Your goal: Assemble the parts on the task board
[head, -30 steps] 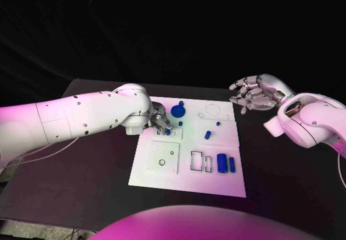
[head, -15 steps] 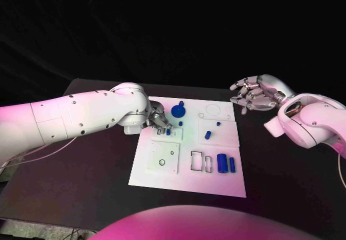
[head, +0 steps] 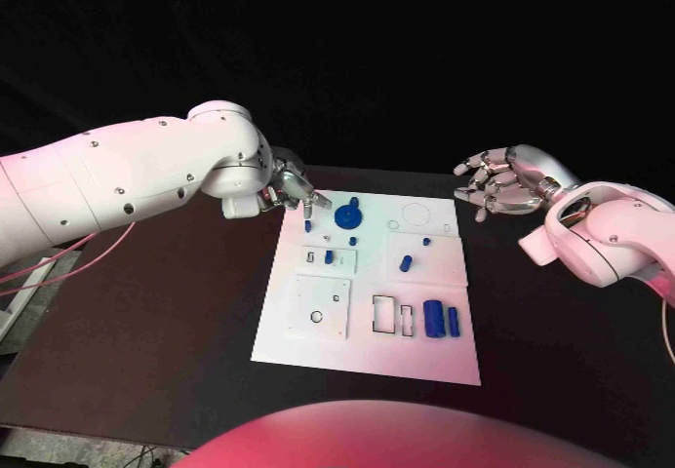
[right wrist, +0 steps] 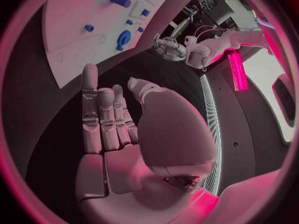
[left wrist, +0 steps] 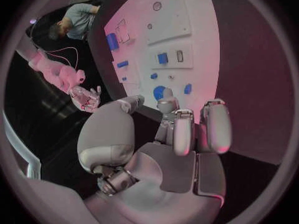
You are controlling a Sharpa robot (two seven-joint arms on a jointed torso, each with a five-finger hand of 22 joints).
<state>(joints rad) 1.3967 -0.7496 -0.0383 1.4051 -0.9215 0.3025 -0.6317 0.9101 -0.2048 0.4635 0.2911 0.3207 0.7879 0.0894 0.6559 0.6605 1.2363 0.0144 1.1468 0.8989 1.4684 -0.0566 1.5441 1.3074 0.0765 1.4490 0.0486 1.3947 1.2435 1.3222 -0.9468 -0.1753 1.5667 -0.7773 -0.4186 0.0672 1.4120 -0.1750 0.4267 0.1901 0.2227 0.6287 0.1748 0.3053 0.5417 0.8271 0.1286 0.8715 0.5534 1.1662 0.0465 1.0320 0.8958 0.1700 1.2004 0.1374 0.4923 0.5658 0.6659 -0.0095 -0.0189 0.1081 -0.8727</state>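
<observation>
The left hand [head: 286, 187] hangs over the far left corner of the board [head: 366, 346], empty, fingers apart. The right hand [head: 496, 185] is off the board's far right corner, also empty. Between them the board lies uncovered. Small blue parts stand up from it: a round one [head: 347, 215] near the left hand, two upright pieces [head: 440, 319] near the right edge.

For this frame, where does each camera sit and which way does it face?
Head view: on the robot's head, looking down at the task board; left hand and right hand show.
Left wrist view: behind the left hand, facing the task board.
Right wrist view: behind the right hand, facing the task board.
All three share the board's round blue part.
</observation>
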